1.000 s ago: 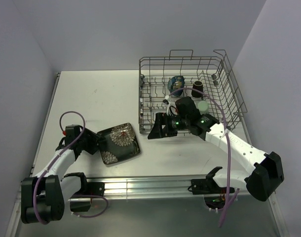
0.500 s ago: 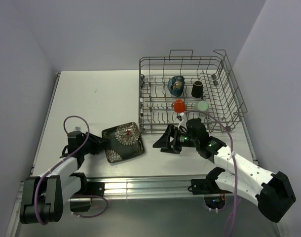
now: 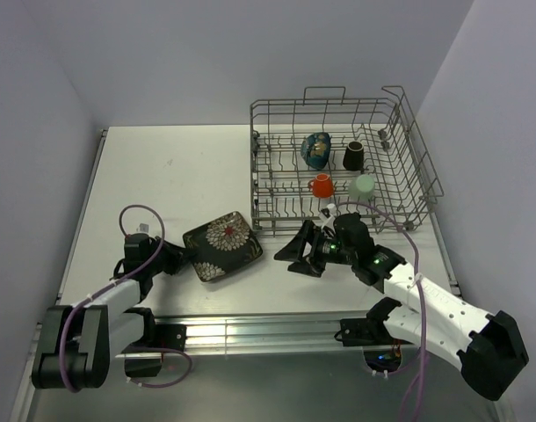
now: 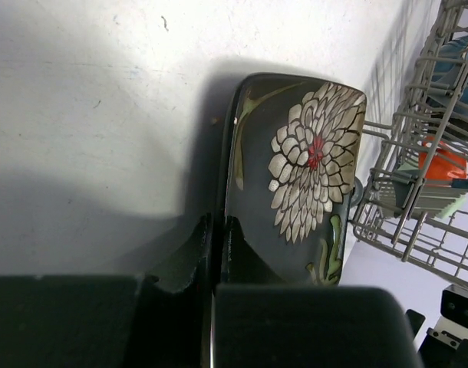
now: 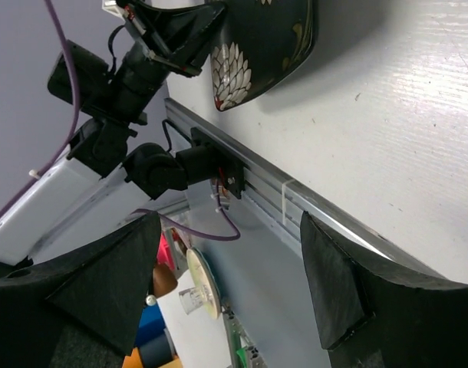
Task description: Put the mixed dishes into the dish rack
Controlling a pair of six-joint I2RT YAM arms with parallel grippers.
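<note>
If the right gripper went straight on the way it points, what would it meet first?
Probably the plate, pinched at its edge by the left gripper: the open right gripper points left at it, nothing between. Height is hard to judge.

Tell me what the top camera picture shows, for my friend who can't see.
The left arm's tool pinches the edge of a dark flowered plate. The right arm's tool hangs open beside it, in front of a wire rack holding an orange cup, a green cup, a brown cup and a bowl.
</note>
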